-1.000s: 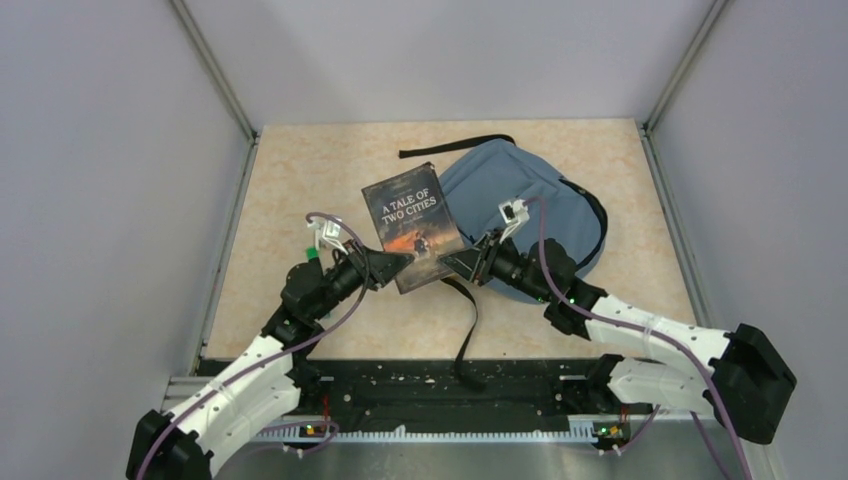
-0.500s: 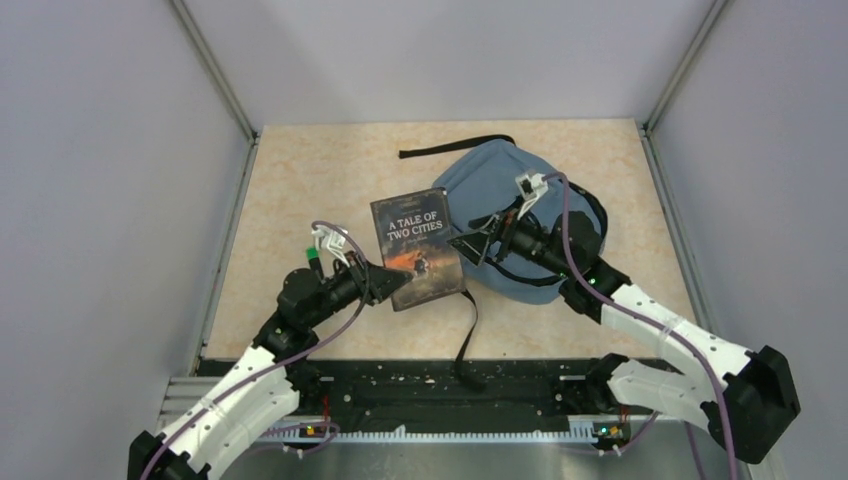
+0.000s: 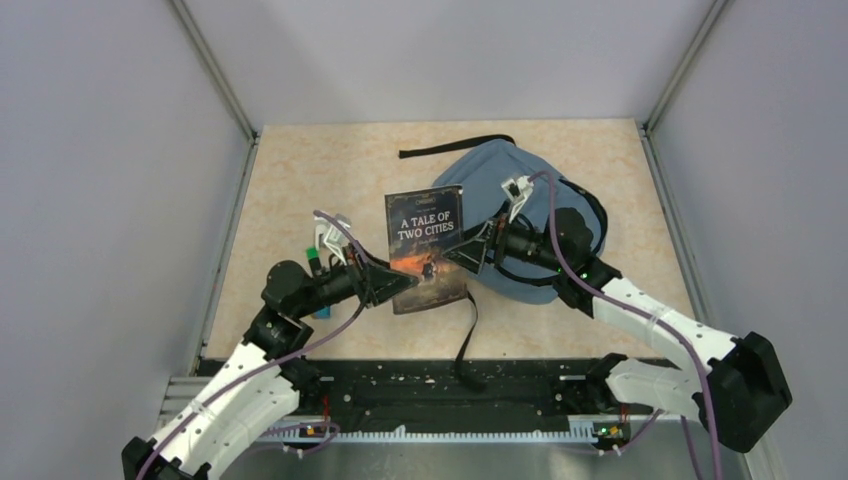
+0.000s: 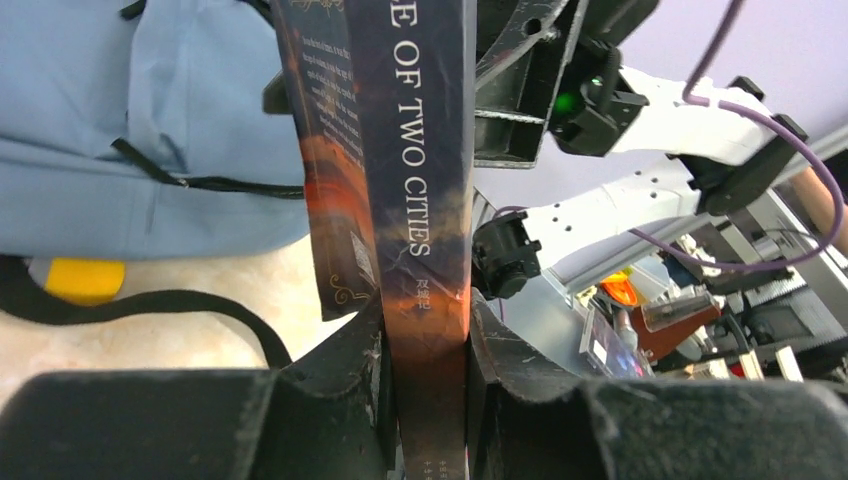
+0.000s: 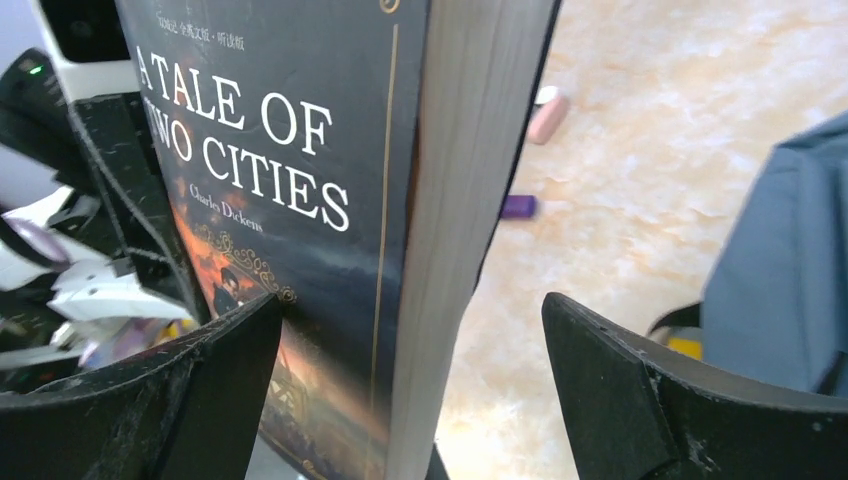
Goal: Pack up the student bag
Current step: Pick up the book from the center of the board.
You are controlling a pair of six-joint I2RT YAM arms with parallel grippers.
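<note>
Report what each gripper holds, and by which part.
The left gripper clamps the A Tale of Two Cities book by the lower end of its spine. The right gripper is open astride its page edge, holding nothing.

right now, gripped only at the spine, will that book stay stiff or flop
Probably stiff: the book shows a thick page block and stands straight from the left gripper clamped on its spine. It may pivot, since most of it extends beyond that grip. The right gripper stands open around it, adding no support.
</note>
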